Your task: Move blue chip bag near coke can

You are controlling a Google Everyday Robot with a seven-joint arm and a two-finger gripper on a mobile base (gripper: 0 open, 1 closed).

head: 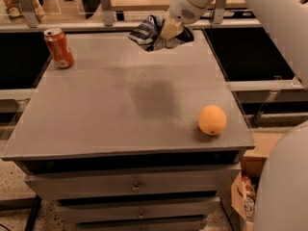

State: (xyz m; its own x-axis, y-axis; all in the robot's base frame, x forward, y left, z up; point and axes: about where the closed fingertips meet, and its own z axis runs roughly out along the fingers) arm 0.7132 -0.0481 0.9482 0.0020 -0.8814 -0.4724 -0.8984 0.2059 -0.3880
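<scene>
The blue chip bag (150,32) is a crumpled navy foil bag with white patches. My gripper (169,31) is shut on it and holds it in the air above the far middle of the grey table (96,114). The bag's shadow lies on the table below it. The coke can (58,47), orange-red with a silver top, stands upright at the table's far left corner, well to the left of the bag. The white arm comes down from the top right.
A round orange fruit (211,120) lies near the table's front right corner. Drawers (134,186) sit under the tabletop. A cardboard box (250,167) stands on the floor at the right. Metal rails and posts run behind the table.
</scene>
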